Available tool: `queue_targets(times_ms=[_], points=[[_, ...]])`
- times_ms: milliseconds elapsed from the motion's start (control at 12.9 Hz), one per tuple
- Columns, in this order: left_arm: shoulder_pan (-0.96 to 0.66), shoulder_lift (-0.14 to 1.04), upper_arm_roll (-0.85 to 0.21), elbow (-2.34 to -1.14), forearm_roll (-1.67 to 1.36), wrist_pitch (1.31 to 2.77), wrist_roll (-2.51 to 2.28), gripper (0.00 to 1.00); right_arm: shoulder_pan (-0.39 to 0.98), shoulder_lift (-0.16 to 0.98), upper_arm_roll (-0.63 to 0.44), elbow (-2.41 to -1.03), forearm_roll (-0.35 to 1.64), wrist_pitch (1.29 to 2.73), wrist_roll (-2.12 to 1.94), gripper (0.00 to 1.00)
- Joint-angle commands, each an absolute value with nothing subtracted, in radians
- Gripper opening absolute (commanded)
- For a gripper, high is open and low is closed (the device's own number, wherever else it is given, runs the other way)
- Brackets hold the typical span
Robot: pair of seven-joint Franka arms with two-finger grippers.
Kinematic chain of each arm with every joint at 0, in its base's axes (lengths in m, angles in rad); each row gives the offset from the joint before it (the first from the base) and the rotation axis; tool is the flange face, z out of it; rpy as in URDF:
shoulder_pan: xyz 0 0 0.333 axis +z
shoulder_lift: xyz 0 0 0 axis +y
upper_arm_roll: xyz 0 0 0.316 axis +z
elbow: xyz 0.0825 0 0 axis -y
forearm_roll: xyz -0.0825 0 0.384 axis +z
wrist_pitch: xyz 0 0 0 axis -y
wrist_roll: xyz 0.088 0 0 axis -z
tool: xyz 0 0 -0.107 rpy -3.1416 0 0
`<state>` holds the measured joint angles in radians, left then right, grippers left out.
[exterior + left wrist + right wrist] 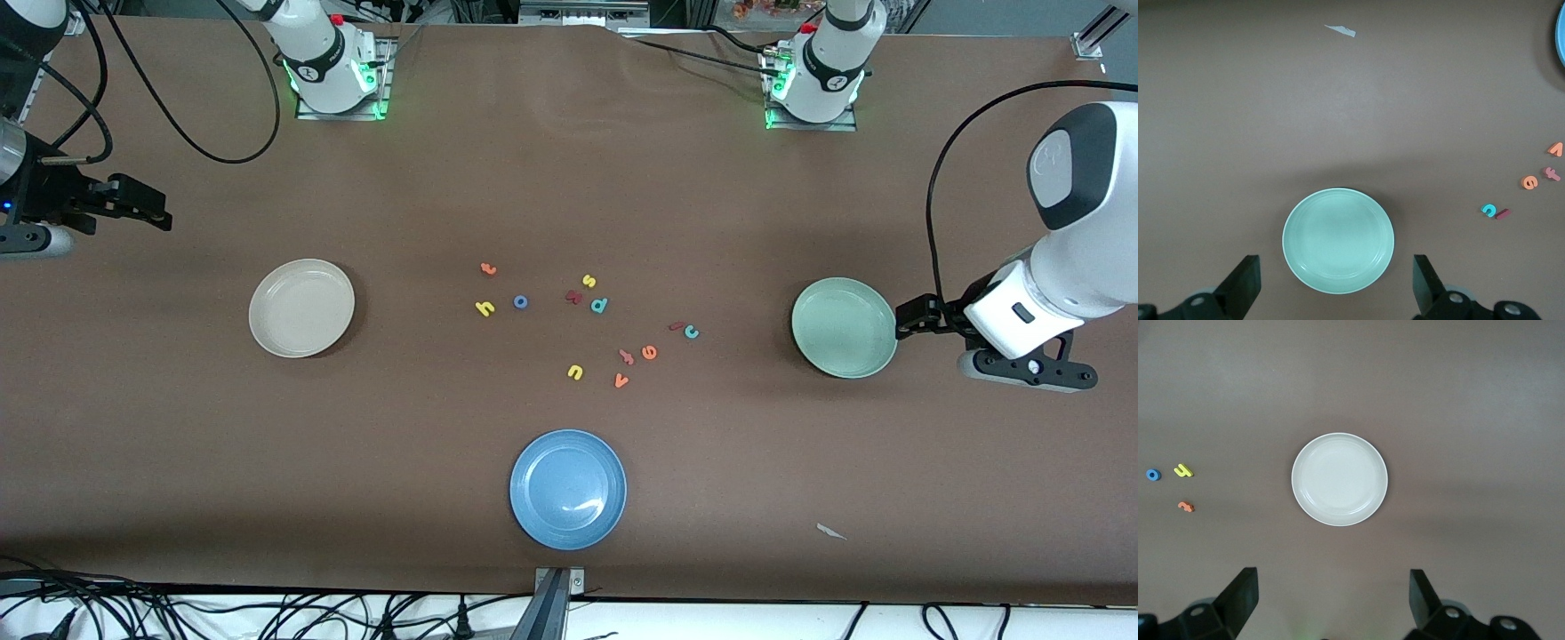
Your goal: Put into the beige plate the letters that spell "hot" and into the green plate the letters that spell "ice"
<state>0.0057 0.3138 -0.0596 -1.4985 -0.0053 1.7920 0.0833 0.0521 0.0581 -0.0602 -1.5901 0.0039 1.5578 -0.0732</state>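
The yellow h (484, 308), blue o (521, 302) and orange t (487, 268) lie together mid-table, toward the empty beige plate (301, 308). The dark red i (677, 326) touches the teal c (691, 332), with the orange e (649, 352) close by, toward the empty green plate (844, 327). My left gripper (909, 318) hangs open at the green plate's (1338, 240) rim, holding nothing. My right gripper (153, 210) is open and empty over bare table at the right arm's end, with the beige plate (1339, 479) ahead of it.
Other letters are mixed in: a yellow s (589, 281), dark red k (573, 297), teal p (599, 305), yellow u (574, 372), orange v (621, 380) and a reddish letter (627, 356). A blue plate (568, 488) sits nearest the front camera. A paper scrap (831, 532) lies near the table's front edge.
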Motion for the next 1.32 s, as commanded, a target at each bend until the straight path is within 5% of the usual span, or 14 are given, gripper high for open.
queue_targets(times_ms=[0,622,1243], points=[[-0.002,0.310,-0.058,-1.511,0.002,1.790,0.068,1.00,0.052,0.058,-0.060,-1.582,0.038,1.552,-0.066,1.00],[-0.196,0.455,-0.066,-1.511,0.000,1.818,-0.496,1.00,0.063,0.058,-0.058,-1.578,0.038,1.559,-0.060,1.00],[-0.291,0.594,-0.067,-1.632,-0.120,2.139,-0.875,0.99,0.054,0.060,-0.063,-1.575,0.032,1.562,-0.063,1.00]])
